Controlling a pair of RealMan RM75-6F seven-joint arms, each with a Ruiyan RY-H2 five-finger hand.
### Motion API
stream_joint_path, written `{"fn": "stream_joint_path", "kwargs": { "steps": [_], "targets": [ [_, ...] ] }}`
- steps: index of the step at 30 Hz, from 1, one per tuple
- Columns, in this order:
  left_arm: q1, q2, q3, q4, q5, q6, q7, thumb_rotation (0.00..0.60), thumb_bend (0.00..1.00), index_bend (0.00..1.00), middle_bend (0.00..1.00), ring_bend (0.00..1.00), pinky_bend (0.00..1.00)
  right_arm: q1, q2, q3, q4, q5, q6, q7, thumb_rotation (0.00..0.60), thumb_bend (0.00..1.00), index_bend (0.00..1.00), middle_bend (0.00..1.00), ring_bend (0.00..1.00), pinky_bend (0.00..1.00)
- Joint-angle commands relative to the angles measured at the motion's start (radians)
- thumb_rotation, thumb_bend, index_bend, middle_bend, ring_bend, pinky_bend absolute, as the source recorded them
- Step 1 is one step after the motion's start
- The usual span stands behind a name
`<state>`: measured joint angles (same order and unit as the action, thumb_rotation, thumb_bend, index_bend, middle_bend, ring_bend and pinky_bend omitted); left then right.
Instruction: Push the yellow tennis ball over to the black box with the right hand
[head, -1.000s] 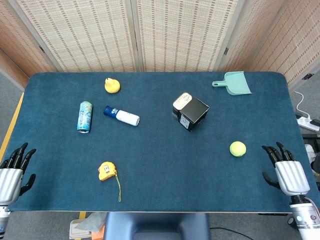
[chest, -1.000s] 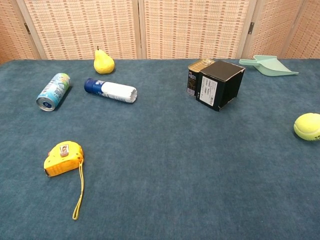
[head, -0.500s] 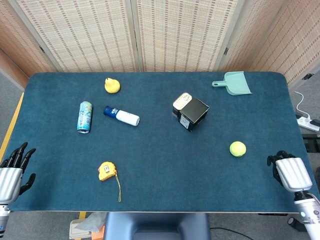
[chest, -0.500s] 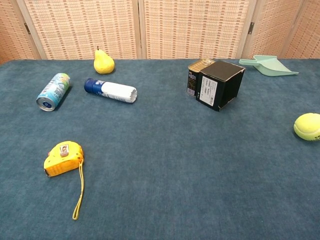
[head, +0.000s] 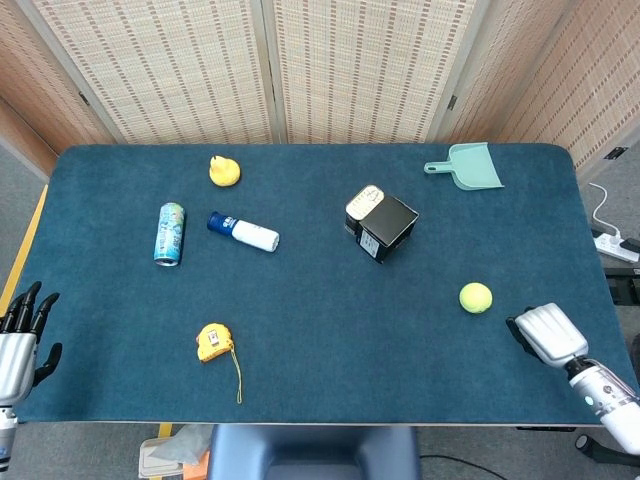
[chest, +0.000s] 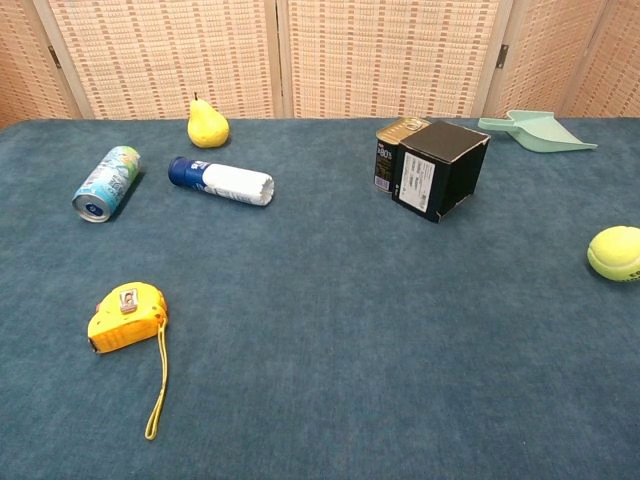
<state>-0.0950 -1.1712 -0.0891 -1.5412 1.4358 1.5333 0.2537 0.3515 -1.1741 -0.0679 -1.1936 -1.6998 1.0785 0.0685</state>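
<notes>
Tennis ball rests on the blue surface, near but apart from the right hand, whose fingers are curled closed.

This looks like a robot test room or lab set up for trials. A wide desk covered in dark blue felt carries a loose mix of unrelated props: a plastic pear, a drink can, a tape measure, a dustpan. Woven folding screens close off the far side like a backdrop. Grey carpet shows at the edges, and a white power strip with its cable lies on the floor to the right.
</notes>
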Motion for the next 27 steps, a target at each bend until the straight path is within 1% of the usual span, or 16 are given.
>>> {"fn": "stream_joint_path", "kwargs": {
  "steps": [1, 7, 16, 27],
  "targets": [
    [0.0, -0.018, -0.025, 0.006, -0.052, -0.001, 0.037, 0.6, 0.4, 0.18, 0.06, 0.12, 0.36, 0.08, -0.034, -0.029, 0.079, -0.029, -0.104, 0.039, 0.6, 1.0, 0.73, 0.89, 0.58, 0.8],
    [0.001, -0.035, -0.042, 0.008, -0.089, 0.005, 0.077, 0.6, 0.4, 0.18, 0.06, 0.12, 0.36, 0.128, -0.093, -0.053, 0.18, -0.047, -0.148, 0.116, 0.6, 1.0, 0.73, 0.89, 0.58, 0.8],
    [-0.011, -0.05, -0.047, 0.021, -0.121, -0.022, 0.116, 0.6, 0.4, 0.18, 0.06, 0.12, 0.37, 0.182, -0.223, -0.067, 0.328, -0.076, -0.13, 0.22, 0.6, 1.0, 0.73, 0.89, 0.58, 0.8],
    [-0.022, -0.051, -0.055, 0.036, -0.153, -0.049, 0.111, 0.6, 0.4, 0.18, 0.06, 0.12, 0.37, 0.247, -0.312, -0.051, 0.404, -0.064, -0.122, 0.274, 0.6, 1.0, 0.73, 0.89, 0.58, 0.8]
  ]
}}
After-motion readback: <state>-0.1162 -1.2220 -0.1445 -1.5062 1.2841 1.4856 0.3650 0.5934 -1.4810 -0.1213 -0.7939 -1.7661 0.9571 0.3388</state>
